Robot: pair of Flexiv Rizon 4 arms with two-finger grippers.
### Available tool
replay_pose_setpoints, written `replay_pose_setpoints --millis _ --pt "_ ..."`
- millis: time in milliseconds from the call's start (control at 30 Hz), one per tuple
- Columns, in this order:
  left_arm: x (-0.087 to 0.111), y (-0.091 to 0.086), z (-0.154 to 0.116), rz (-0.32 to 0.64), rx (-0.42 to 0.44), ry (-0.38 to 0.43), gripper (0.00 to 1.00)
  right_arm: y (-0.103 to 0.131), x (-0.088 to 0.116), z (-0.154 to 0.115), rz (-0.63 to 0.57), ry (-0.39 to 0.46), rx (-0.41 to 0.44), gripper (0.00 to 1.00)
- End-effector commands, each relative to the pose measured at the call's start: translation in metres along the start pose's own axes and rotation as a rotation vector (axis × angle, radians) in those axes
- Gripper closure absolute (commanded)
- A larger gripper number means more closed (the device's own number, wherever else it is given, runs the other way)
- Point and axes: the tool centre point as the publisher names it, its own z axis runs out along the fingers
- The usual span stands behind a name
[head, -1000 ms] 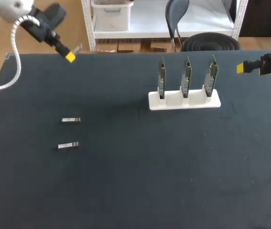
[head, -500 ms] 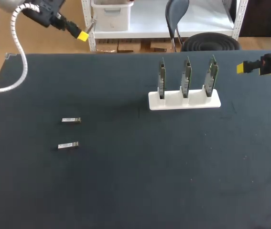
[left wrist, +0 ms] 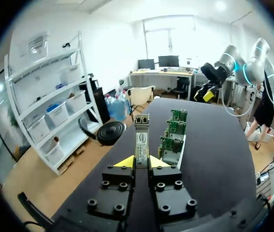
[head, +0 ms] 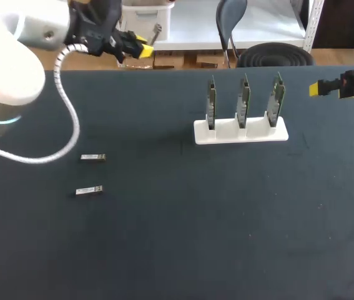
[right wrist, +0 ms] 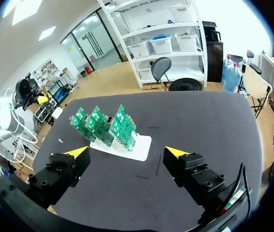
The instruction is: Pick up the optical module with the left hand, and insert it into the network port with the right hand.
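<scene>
A: Near left of the table (head: 164, 250), what is there?
B: Two spares lying flat, a little apart, nothing touching them. The nearer loose module (head: 90, 190) sits just in front of the farther loose module (head: 93, 157).

A: Past those?
B: A white holder (head: 239, 132), right of centre, toward the far side. Three green boards (head: 244, 100) stand upright in it, in a row from left to right. The network port on them is too small to make out from overhead, so I cannot say which edge carries it.

A: Right arm?
B: The right gripper (head: 314, 89) is at the far right edge, above the surface and well apart from the holder. Its wrist view shows the fingers spread wide with nothing between them, and the holder and boards on the table ahead.

A: And the left?
B: Farthest of all. The left gripper (head: 140, 50) is up over the far edge, left of the middle. It is clamped on the held module (left wrist: 141, 137). The yellow tips pinch its lower end from both sides, and the module sticks straight out ahead of the fingers. In that wrist view the boards lie beyond and just beside it.
</scene>
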Motion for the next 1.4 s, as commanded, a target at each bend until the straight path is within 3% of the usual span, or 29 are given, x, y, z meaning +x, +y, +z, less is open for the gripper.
replay_pose_setpoints --millis 33,433,567,967,1400 --pt "-0.006 0.006 0.020 0.026 0.100 -0.344 1.00 0.002 0.001 -0.002 0.001 -0.001 0.009 0.00" --pt "-0.033 -0.032 0.054 0.105 0.351 -0.401 1.00 0.002 0.001 -0.002 0.001 -0.001 0.009 0.00" --pt "-0.036 -0.046 0.061 0.115 0.395 -0.404 1.00 0.002 0.001 -0.002 0.001 -0.001 0.009 0.00" --pt "-0.041 -0.075 0.086 0.082 0.419 -0.406 1.00 0.002 0.001 -0.002 0.001 -0.001 0.009 0.00" --pt "-0.042 -0.073 0.108 0.053 0.426 -0.400 1.00 0.002 0.001 -0.002 0.001 -0.001 0.009 0.00"
